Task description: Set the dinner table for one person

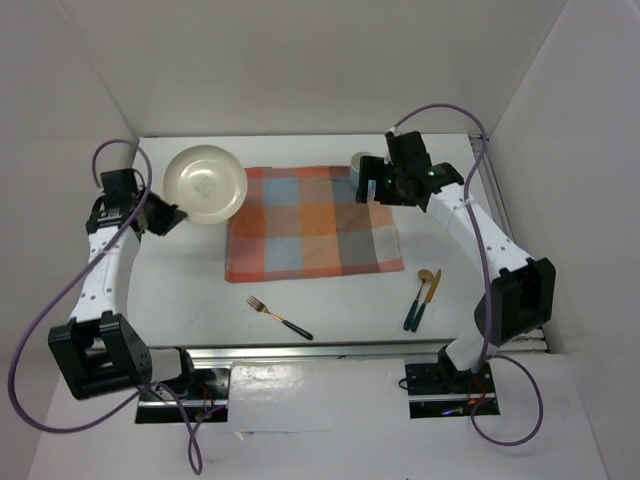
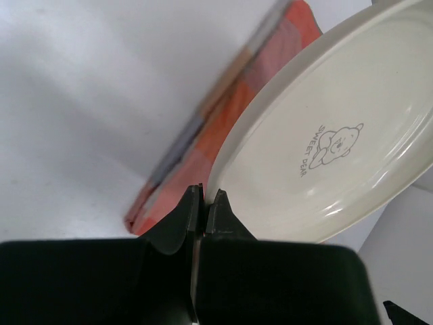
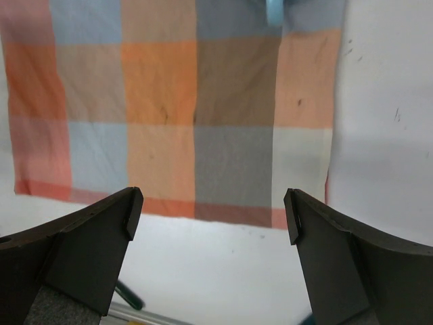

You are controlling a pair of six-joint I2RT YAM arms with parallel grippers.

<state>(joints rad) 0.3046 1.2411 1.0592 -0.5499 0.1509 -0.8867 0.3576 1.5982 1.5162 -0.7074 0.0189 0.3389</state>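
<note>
A cream plate (image 1: 205, 183) with a small bear print (image 2: 335, 145) is at the back left of the white dinner table (image 1: 180, 290). Its right rim reaches the corner of the checked cloth (image 1: 312, 222). My left gripper (image 1: 170, 216) is shut on the plate's near-left rim, which sits between the fingers in the left wrist view (image 2: 206, 202). My right gripper (image 1: 378, 186) is open and empty above the cloth's back right corner (image 3: 213, 210). A light blue cup (image 1: 358, 166) stands just behind it, mostly hidden; its edge shows in the right wrist view (image 3: 274, 10).
A fork with a dark green handle (image 1: 280, 317) lies in front of the cloth. A spoon (image 1: 421, 293) and a knife (image 1: 431, 295) lie side by side at the front right. An aluminium rail (image 1: 330, 352) runs along the front edge. White walls enclose the table.
</note>
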